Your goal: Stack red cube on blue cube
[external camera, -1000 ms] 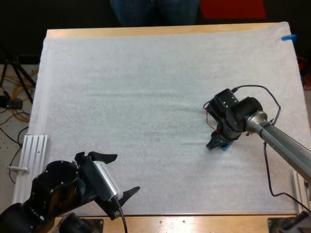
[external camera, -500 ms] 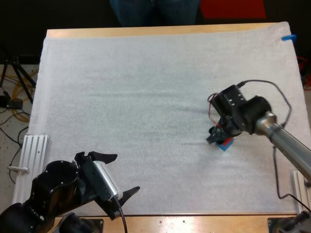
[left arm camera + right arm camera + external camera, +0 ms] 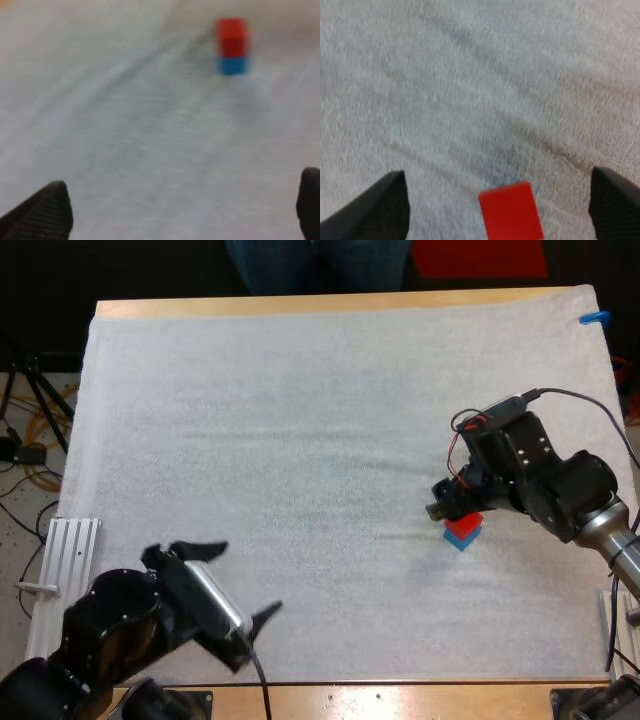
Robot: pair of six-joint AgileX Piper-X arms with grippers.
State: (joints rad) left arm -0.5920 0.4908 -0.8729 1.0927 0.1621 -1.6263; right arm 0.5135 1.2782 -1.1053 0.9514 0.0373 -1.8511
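- Count of cubes: one red cube and one blue cube; two in all.
- Cube position: the red cube stands squarely on top of the blue cube, forming one upright stack of two on the white mat.
- Count of grippers: two, the right gripper and the left gripper.
- Right gripper: in the right wrist view its two black fingers stand wide apart, and the gripper holds nothing. The red cube lies in the gap between them, clear of both.
- Stack relative to the right gripper: in the high view the stack sits just beside the fingertips, on their near side.
- Left gripper: in the left wrist view its fingers are spread apart, and the gripper holds nothing, with bare mat between the fingers.
- Stack relative to the left gripper: the red cube and the blue cube under it stand well ahead of the fingertips, towards the right-hand finger's side. In the high view the left gripper and the stack are well apart.
- Count of persons: one; a person's legs show beyond the far edge of the wooden table.
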